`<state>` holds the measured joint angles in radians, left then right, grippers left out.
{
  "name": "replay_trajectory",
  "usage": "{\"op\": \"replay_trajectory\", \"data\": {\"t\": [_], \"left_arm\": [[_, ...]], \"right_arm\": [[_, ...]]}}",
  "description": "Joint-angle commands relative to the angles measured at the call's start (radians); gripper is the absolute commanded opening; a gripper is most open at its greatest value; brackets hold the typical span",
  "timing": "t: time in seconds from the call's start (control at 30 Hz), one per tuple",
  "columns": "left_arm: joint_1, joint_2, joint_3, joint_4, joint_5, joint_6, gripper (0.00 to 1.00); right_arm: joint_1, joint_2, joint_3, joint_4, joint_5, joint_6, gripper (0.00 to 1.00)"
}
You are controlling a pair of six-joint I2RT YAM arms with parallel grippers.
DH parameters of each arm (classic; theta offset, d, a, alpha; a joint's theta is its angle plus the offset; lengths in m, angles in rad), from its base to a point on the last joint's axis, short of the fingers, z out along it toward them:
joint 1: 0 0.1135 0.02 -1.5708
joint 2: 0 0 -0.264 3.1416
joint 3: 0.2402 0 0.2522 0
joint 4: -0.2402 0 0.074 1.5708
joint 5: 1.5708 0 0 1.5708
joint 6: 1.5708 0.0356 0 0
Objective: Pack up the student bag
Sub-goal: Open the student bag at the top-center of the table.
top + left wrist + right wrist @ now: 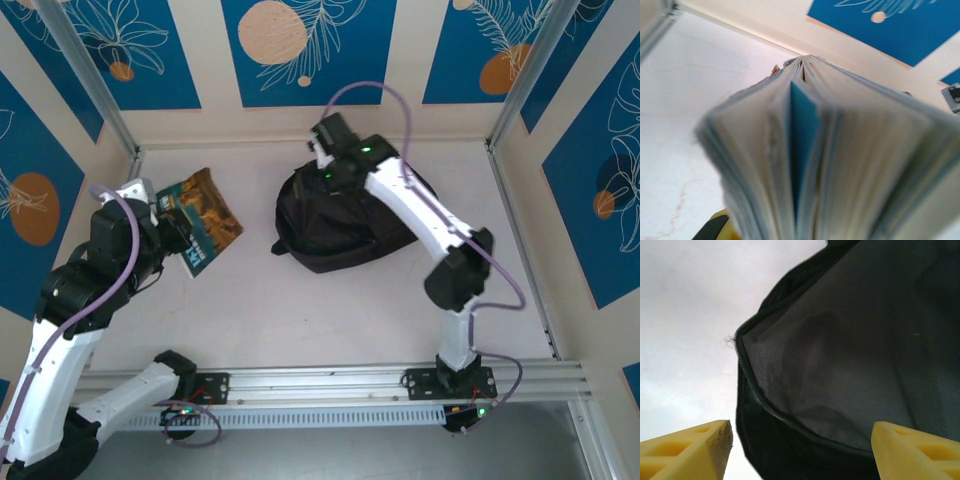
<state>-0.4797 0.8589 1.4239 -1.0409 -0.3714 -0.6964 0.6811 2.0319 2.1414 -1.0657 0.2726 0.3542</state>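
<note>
At the near edge, both arms rise from a metal rail [330,380] fixed along the pale table [300,320]. A little farther in, on the left side, the left gripper [172,218] is pinched tight on a book [208,222]. It holds the book tilted with the picture cover facing up, apparently raised off the table. In the left wrist view the pages fan loose, a blue sheet shows among them, and one yellow finger [722,227] peeks out below. The grip seems to catch one edge only, which would explain why the rest splays. The book is well apart from the bag, to its left. I judge it is being kept there, ready, until the bag's mouth can take it.

Farther in, around the middle of the table and toward the back wall, the black bag [335,230] lies slumped on its side. The right arm reaches over it, with the right gripper [325,150] at the bag's far edge. In the right wrist view its yellow fingers [687,450] are spread wide with nothing pinched between them. Just beyond them the bag's mouth gapes, with the zipper [746,375] curving round the grey lining [840,365]. The gripper likely sits there to tend the opening. The book is not yet packed.
</note>
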Motion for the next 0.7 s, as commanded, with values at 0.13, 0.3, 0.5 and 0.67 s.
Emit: {"op": "replay_trajectory", "data": {"t": [0.13,0.3,0.5,0.67], "left_arm": [[0.009,-0.005,0.030,-0.037,-0.074,0.016,0.00],[0.010,-0.009,0.021,-0.057,-0.051,0.015,0.00],[0.012,-0.018,0.020,-0.068,-0.044,0.025,0.00],[0.013,-0.027,0.011,-0.062,-0.027,0.024,0.00]], "right_arm": [[0.071,0.215,0.225,-0.120,0.258,0.013,0.81],[0.101,0.294,0.282,-0.129,0.266,0.019,0.82],[0.130,0.310,0.287,-0.138,0.301,0.020,0.82],[0.153,0.296,0.287,-0.145,0.327,0.024,0.83]]}}
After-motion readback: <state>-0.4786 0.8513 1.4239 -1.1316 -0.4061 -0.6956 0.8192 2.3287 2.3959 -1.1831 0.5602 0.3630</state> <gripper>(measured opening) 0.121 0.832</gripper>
